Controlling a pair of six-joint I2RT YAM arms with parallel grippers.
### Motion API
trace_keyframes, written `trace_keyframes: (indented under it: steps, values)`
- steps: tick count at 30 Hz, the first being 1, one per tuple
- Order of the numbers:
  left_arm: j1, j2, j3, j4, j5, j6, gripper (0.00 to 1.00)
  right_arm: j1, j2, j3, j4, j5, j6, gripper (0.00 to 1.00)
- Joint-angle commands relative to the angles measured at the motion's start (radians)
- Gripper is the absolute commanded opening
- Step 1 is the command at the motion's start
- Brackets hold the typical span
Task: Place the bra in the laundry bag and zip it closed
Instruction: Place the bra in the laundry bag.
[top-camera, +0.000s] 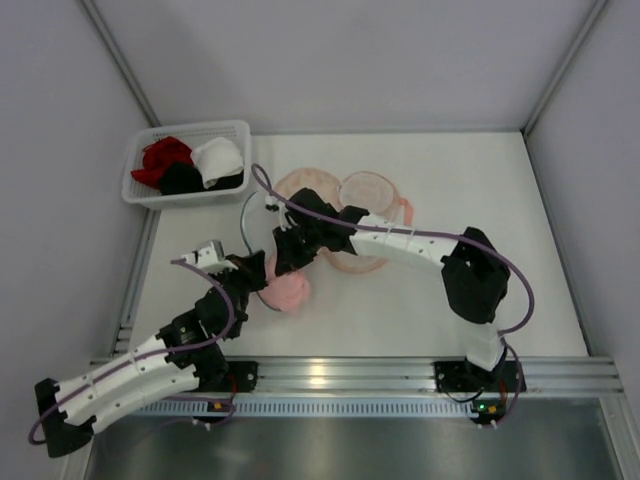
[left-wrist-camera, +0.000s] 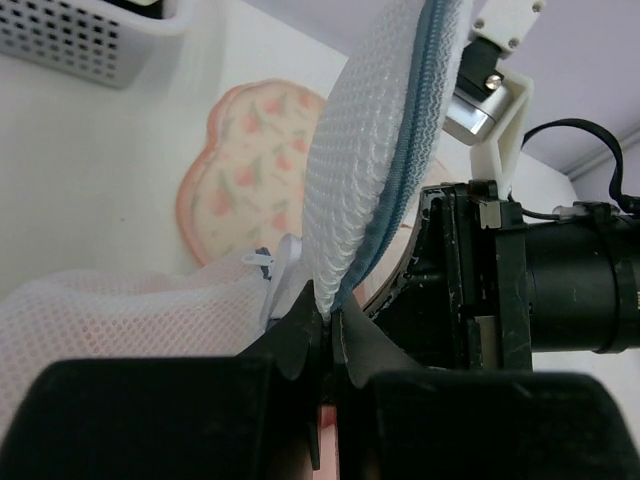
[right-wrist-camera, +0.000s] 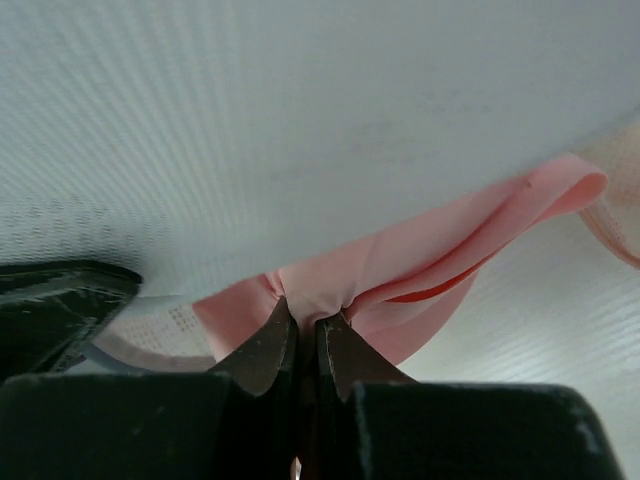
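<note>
The left fingers (left-wrist-camera: 303, 338) squeeze shut on the laundry bag's (left-wrist-camera: 365, 180) bumpy white net rim, by its grey zip. The right fingers (right-wrist-camera: 278, 338) pinch the smooth pink bra (top-camera: 290, 293), bunched at the bag's 7 o'clock.

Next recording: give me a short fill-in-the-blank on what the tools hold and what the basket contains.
The left tool is shut on the white mesh edge of the round laundry bag, beside its blue-grey ____.
The soft fabric bra pinched in the right tool is pale ____.
The white plastic basket holds red, black and ____ garments.
Missing: zip; pink; white.
</note>
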Motion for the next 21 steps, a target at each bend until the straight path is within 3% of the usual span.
trace_keyframes:
  steps: [1, 6, 11, 15, 17, 21]
  values:
    - [-0.002, 0.046, -0.043, 0.381, 0.142, 0.125, 0.00, -0.022, -0.130, -0.029, 0.030, 0.017, 0.030, 0.00]
    - [-0.003, 0.314, 0.063, 0.509, 0.225, 0.116, 0.00, -0.076, -0.316, -0.200, 0.059, 0.039, 0.063, 0.00]
    - [-0.002, 0.512, 0.178, 0.553, 0.302, -0.012, 0.00, -0.137, -0.585, -0.374, 0.094, 0.102, 0.136, 0.00]
    - [-0.002, 0.581, 0.259, 0.562, 0.389, -0.135, 0.00, -0.200, -0.770, -0.496, 0.113, 0.171, 0.168, 0.00]
    - [-0.003, 0.604, 0.325, 0.571, 0.461, -0.183, 0.00, -0.205, -0.811, -0.507, 0.099, 0.220, 0.172, 0.00]
    - [-0.008, 0.617, 0.345, 0.544, 0.432, -0.265, 0.00, -0.203, -0.804, -0.517, 0.065, 0.309, 0.152, 0.00]
